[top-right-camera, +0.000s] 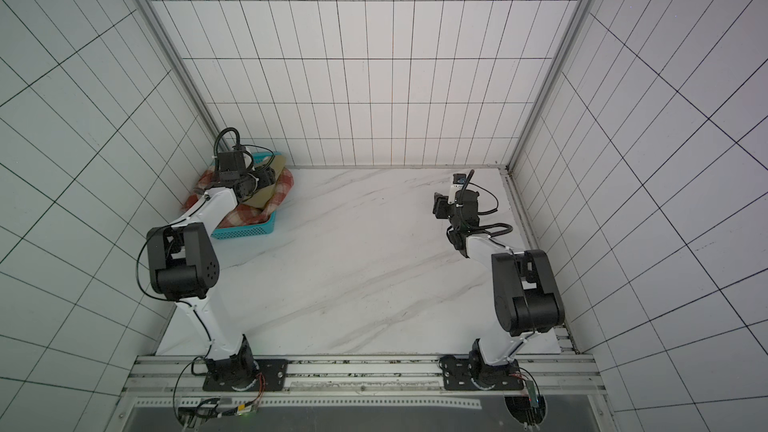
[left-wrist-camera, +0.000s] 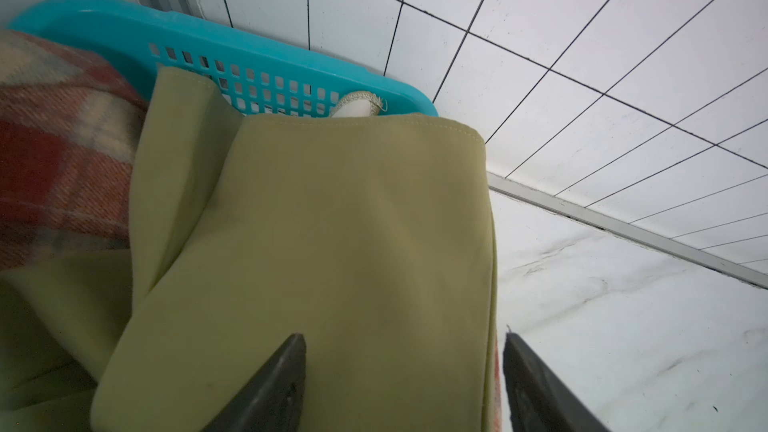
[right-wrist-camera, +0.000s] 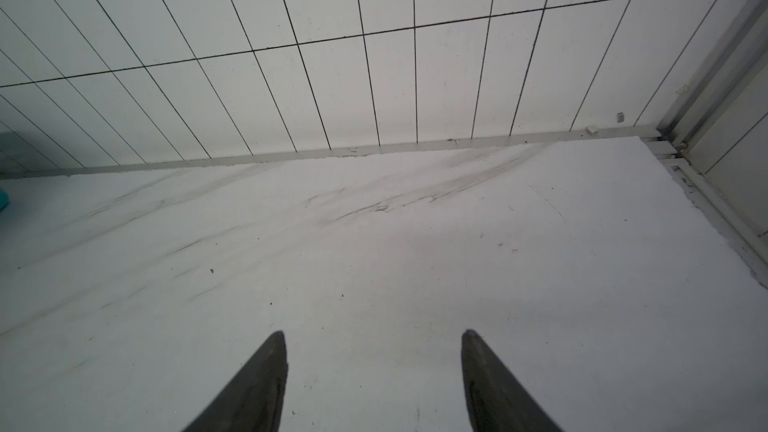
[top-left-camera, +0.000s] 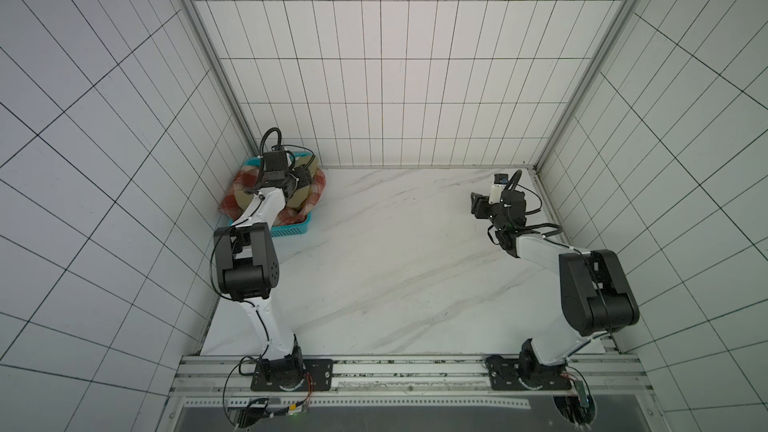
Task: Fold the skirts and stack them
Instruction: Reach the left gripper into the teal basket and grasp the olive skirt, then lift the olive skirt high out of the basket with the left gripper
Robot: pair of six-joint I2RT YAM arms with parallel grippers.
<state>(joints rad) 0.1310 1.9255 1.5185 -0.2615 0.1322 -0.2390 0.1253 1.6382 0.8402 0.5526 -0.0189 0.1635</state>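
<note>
Both skirts lie bunched in the teal basket (top-left-camera: 291, 231) at the table's back left corner. The olive skirt (left-wrist-camera: 332, 222) lies on top, spilling over the basket's rim. The red-and-cream plaid skirt (left-wrist-camera: 50, 151) lies under and beside it, and shows in both top views (top-left-camera: 232, 198) (top-right-camera: 283, 185). My left gripper (left-wrist-camera: 403, 342) hangs open right over the olive skirt (top-left-camera: 300, 201): one finger above the cloth, the other just past its edge. At the back right, my right gripper (right-wrist-camera: 374, 338) (top-left-camera: 476, 201) is open above the bare table with nothing between its fingers.
The basket (left-wrist-camera: 124, 31) stands against the tiled back wall and the left corner post. A small cream, knit-edged piece (left-wrist-camera: 359, 105) peeks out behind the olive skirt's hem. The white marble table (top-left-camera: 395, 263) stretches between the two arms; tiled walls close three sides.
</note>
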